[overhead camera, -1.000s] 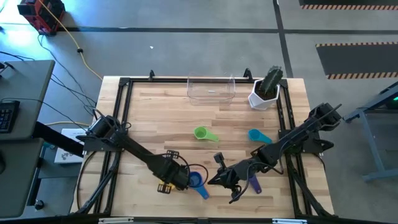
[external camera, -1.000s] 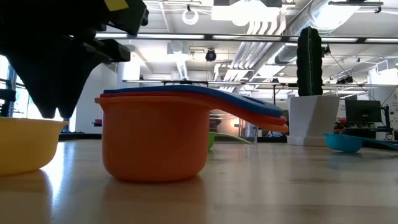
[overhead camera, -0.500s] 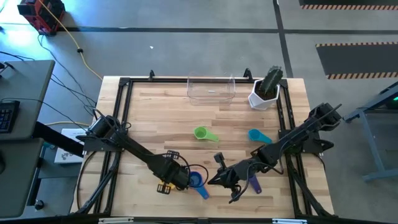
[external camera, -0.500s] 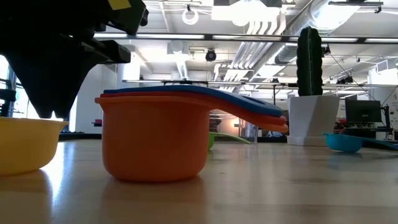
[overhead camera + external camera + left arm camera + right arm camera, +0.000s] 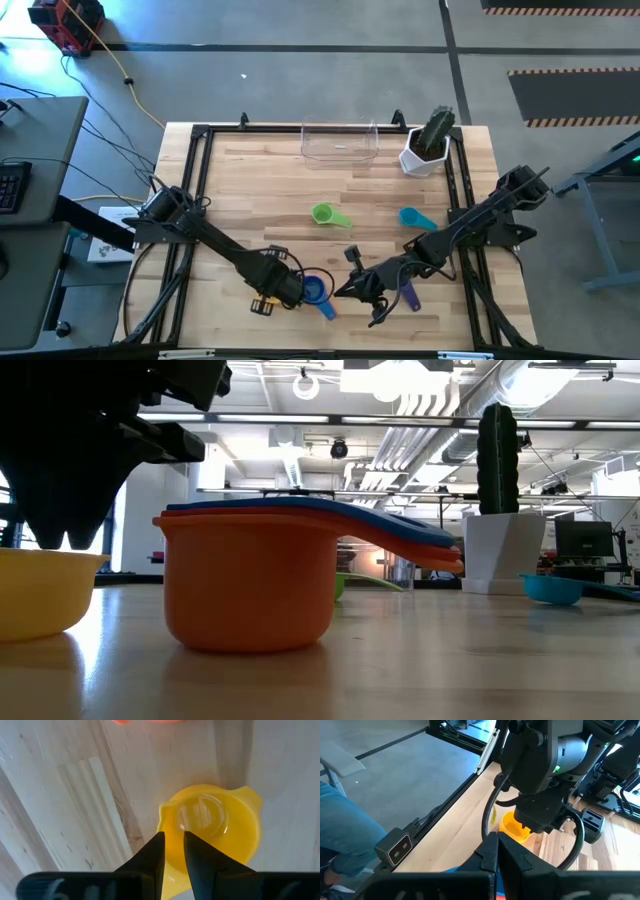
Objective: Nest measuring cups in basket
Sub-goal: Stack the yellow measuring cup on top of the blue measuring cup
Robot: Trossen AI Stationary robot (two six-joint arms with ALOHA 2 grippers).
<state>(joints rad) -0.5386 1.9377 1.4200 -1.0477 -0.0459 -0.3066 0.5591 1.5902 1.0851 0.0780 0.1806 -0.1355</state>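
So far little is done. Left pincer (image 5: 173, 851) straddles the yellow cup's (image 5: 220, 840) rim, jaws narrowly parted, not clamped. Beside it the blue cup (image 5: 316, 289) sits nested in the orange cup (image 5: 248, 585). Right pincer (image 5: 497, 851) is closed, empty. Green cup (image 5: 322, 213) and teal cup (image 5: 410, 216) lie loose on the worktop (image 5: 260, 190); the basket (image 5: 340, 144) holds nothing.

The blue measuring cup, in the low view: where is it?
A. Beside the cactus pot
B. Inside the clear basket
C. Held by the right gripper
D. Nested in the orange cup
D: the low view shows the blue measuring cup sitting inside the orange cup, their handles stacked, on the table well in front of the cactus pot.
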